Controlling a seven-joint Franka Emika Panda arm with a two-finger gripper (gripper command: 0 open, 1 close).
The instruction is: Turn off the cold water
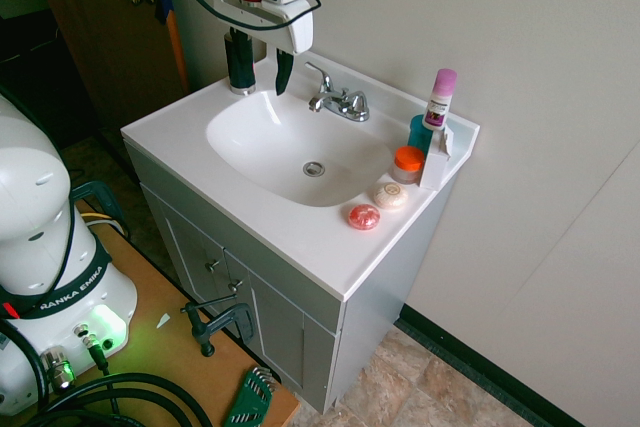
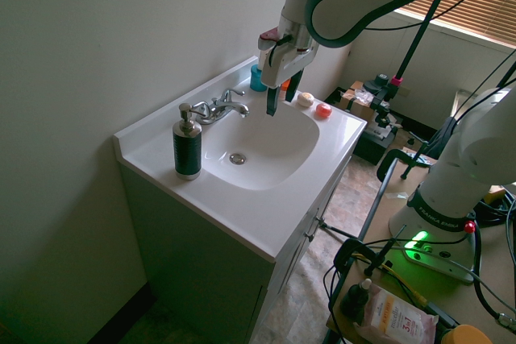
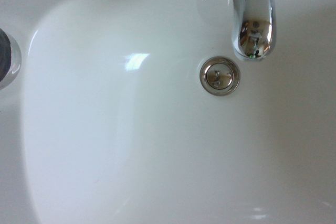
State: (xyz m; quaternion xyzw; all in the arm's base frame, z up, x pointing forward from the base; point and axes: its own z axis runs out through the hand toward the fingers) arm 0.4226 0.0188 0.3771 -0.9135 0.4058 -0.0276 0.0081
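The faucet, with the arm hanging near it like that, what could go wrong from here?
The faucet has two levers, so the gripper might turn the hot one instead of the cold.

The dark soap dispenser stands upright on the counter near the basin, and a wide sweep of the arm could tip it over.

1. The white bench [image 1: 300, 237] has a sink bowl [image 1: 270, 152] in it.
2. The shiny tap [image 1: 340, 99] stands behind the bowl.
3. A dark soap bottle [image 2: 187, 149] stands at one side.
4. Across the bowl sit a blue cup [image 2: 258, 78], orange-topped jar [image 1: 407, 164], pale round thing [image 1: 390, 195] and red round thing [image 1: 364, 216].
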